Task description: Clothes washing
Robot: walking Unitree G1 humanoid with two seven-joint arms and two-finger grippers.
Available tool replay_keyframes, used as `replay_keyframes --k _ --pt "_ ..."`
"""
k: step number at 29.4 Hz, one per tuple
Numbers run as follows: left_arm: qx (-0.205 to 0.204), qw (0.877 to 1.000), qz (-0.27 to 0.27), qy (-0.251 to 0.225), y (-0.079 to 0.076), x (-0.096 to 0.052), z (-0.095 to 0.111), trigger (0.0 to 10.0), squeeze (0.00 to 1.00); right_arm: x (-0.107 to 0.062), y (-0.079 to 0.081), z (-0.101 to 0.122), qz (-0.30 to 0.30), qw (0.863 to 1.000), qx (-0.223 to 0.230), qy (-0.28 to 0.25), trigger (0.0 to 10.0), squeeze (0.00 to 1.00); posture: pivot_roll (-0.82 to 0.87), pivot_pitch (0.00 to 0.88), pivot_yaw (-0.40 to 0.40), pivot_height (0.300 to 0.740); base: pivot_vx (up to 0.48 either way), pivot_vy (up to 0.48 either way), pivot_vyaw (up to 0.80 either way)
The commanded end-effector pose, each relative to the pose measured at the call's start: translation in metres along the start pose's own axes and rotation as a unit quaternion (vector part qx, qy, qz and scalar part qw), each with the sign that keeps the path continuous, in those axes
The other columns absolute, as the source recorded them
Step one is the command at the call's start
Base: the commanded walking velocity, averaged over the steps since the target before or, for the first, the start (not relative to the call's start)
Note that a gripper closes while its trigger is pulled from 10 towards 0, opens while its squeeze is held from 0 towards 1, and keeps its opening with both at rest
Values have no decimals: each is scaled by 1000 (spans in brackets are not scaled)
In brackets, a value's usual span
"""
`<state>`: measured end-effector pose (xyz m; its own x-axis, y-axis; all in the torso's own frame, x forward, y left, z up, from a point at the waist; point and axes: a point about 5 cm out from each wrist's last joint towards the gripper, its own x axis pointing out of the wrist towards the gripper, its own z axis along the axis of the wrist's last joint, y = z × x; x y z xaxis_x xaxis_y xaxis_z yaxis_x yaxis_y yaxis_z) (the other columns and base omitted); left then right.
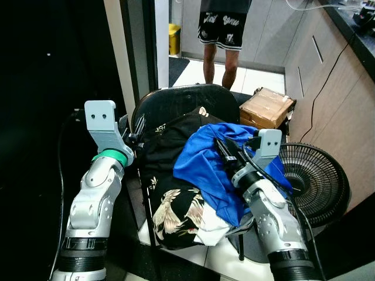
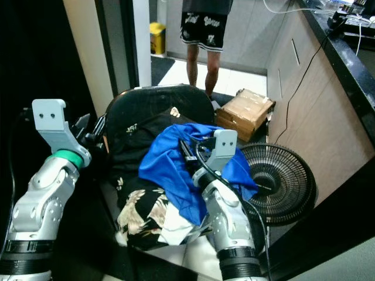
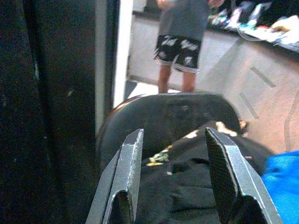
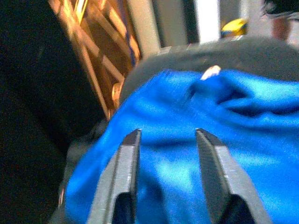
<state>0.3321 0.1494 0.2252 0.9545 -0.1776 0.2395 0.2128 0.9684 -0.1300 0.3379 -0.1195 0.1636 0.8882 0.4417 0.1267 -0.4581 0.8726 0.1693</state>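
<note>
One heap of laundry covers the black chair [image 1: 176, 99], and everything else sits around that chair. The pile is mostly a black garment [image 1: 161, 149] against the chair's back, a bright blue garment [image 1: 202, 161] draped over the heap's right side, and a black-and-cream printed shirt [image 1: 176, 213] spilling off the front edge of the seat.

The right gripper [image 1: 225, 151] lies over the blue garment, its jaws parted with blue cloth under and between them but not pinched — nothing is held yet. The left gripper [image 1: 137, 133] hovers at the chair's left edge beside the black garment, jaws also apart and empty.

The step in hand looks like gathering clothes off the chair for the wash. To do it well, I would press the right jaws down into a thick fold of the blue cloth before closing, since a single thin layer is likely to slip out. Lifting straight up and clear of the chair back should keep the cloth from dragging the printed shirt onto the floor. The left gripper could steady or take the black garment meanwhile.

Pale floor tiles [image 1: 258, 79] stretch behind the chair, where a person in dark printed shorts [image 1: 220, 26] stands in a doorway. Right of the chair, a round black fan [image 1: 316, 175] lies on the floor and a cardboard box [image 1: 266, 108] sits just behind it — both near enough that a swinging arm might catch them. Beige cabinet fronts [image 1: 328, 76] close off that side.
</note>
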Motion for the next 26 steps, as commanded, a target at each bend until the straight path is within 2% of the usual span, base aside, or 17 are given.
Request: replay_keyframes --k 1,2,3,4,6,8,9,10,11,17,20,21,22,23,24,26 --pt "-3 1000 -16 5 -5 -1 -1 10000 0 -1 3 -13 15 999 -10 46 10000 1000 109 8 56 740 0 0 0" --pt "-3 1000 -16 5 -5 -1 -1 10000 0 -1 3 -13 15 999 -10 46 10000 1000 109 8 56 740 0 0 0" --pt "-4 999 -33 9 -9 -3 -2 10000 0 -4 5 -20 35 996 -9 85 10000 1000 111 10 54 740 0 0 0" --pt "-4 999 -33 9 -9 -3 -2 10000 0 -4 5 -20 35 996 -9 85 10000 1000 111 10 54 740 0 0 0" --pt "-3 994 -103 37 -26 -9 -10 10000 0 -12 16 -34 81 985 45 146 10000 1000 111 13 55 740 0 0 0" --pt "-3 994 -103 37 -26 -9 -10 10000 0 -12 16 -34 81 985 45 146 10000 1000 111 13 55 740 0 0 0" --pt "-3 990 -131 48 -33 -13 -13 10000 0 -16 20 -40 97 979 68 166 10000 1000 111 13 55 740 0 0 0" --pt "-3 990 -131 48 -33 -13 -13 10000 0 -16 20 -40 97 979 68 166 10000 1000 111 13 55 740 0 0 0" --pt "-16 986 -155 56 -39 -16 -16 10000 0 -20 24 -49 101 973 86 191 10000 1000 110 14 58 740 0 0 0" --pt "-50 981 -177 58 -45 -17 -15 10000 0 -25 25 -62 92 964 117 223 10000 1000 109 16 62 740 0 0 0" --pt "-55 981 -175 55 -43 -16 -13 10000 0 -24 22 -62 77 968 105 215 10000 1000 110 16 61 740 0 0 0" --pt "-54 982 -172 54 -42 -16 -12 10000 0 -19 16 -55 54 980 57 181 10000 835 113 17 59 740 0 0 0" --pt "-54 982 -172 54 -42 -16 -12 10000 0 -19 16 -55 54 980 57 181 10000 835 113 17 59 740 0 0 0" --pt "-52 983 -168 52 -41 -16 -12 10000 0 -14 11 -45 28 990 14 141 10000 0 113 17 59 740 0 0 0" --pt "-52 983 -168 52 -41 -16 -12 10000 0 -14 11 -45 28 990 14 141 10000 0 113 17 59 740 0 0 0" --pt "-51 986 -152 47 -38 -15 -11 10000 0 -3 0 -11 -41 999 -28 22 10000 0 109 18 58 740 0 0 0"
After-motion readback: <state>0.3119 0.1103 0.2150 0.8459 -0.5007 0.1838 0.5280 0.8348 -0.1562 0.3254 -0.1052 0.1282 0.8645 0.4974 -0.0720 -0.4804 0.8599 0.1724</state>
